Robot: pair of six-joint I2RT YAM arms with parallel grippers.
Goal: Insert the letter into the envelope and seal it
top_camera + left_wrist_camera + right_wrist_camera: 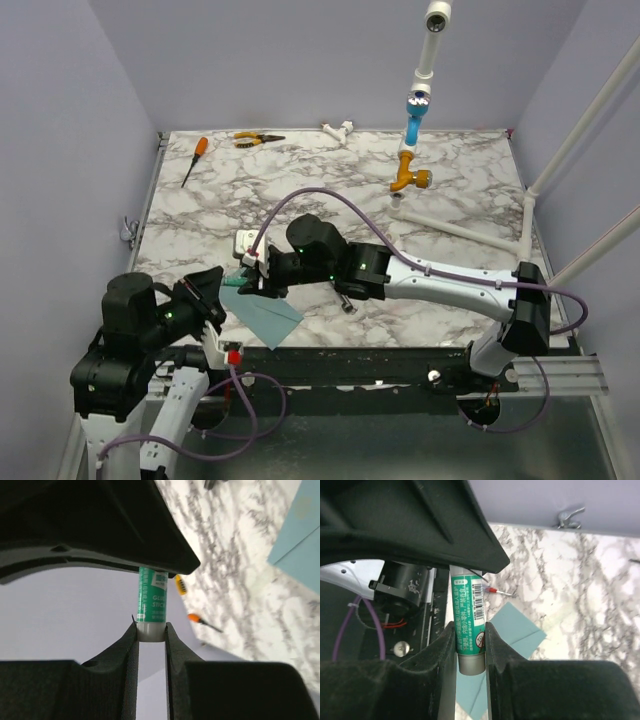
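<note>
- Left gripper (151,630): fingers (125,662) pinch the grey end of a green glue stick (151,597). The pads lie flat against both sides of that end.
- Right gripper (471,630): fingers (440,655) clamp the same stick around its green printed barrel. A grey end sticks out past the grip on the camera side.
- Top view: the two grippers meet nose to nose at about 7 o'clock on the marble table (430,190), close to the near edge. The left arm comes in from 8 o'clock. The right arm reaches across from 4 o'clock.
- Envelope (265,318): teal, lying flat on the table directly under and at 5 o'clock of the meeting grippers. One corner points toward the near edge. The right wrist view shows a crease line running across it.
- Letter: cannot be picked out with certainty. The pale piece (244,242) just at 12 o'clock of the right gripper's tip is the gripper's own camera mount, not the sheet.
- Elsewhere: an orange-handled screwdriver (195,158) at 11 o'clock near the far left corner. Yellow-handled pliers (255,139) beside it along the far edge, well apart from the envelope.
</note>
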